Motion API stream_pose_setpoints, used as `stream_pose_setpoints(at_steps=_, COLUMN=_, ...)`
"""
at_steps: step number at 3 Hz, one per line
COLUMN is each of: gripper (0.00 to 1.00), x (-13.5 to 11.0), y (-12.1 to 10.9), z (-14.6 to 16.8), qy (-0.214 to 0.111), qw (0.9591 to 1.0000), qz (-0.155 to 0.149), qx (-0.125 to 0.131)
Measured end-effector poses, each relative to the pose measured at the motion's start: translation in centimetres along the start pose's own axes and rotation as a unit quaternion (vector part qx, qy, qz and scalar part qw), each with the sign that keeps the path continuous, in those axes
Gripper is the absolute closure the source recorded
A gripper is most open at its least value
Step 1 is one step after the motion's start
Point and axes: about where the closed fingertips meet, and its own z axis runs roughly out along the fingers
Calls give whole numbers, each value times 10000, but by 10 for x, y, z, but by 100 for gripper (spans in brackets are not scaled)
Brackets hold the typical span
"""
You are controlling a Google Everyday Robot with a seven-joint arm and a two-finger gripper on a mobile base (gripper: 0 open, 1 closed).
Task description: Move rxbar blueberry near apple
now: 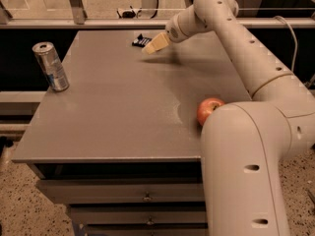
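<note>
The rxbar blueberry [141,41] lies flat near the far edge of the grey table [118,107], dark wrapper with pale lettering. My gripper [153,45] hangs just right of the bar and slightly above the table, its tan fingers pointing down-left toward it. The bar's right end is partly covered by the fingers. The red apple [208,109] sits at the table's right side, partly hidden behind my arm's base.
A silver-blue drink can [50,66] stands upright near the table's left edge. A railing and floor lie beyond the far edge. Drawers sit under the table front. My arm spans the right side of the view.
</note>
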Motion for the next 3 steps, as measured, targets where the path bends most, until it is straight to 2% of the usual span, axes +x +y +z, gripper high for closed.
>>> stream_pose_setpoints(at_steps=1, gripper=0, x=-6, y=3, z=15, qy=-37, qw=9998, qz=167, qx=-92)
stream_pose_setpoints(at_steps=2, gripper=16, x=-11, y=7, z=27, qy=-51, qw=9996, qz=242, qx=-148)
stream_pose_setpoints(at_steps=3, gripper=40, x=-12, y=9, z=34, qy=-43, qw=9994, qz=285, qx=-167)
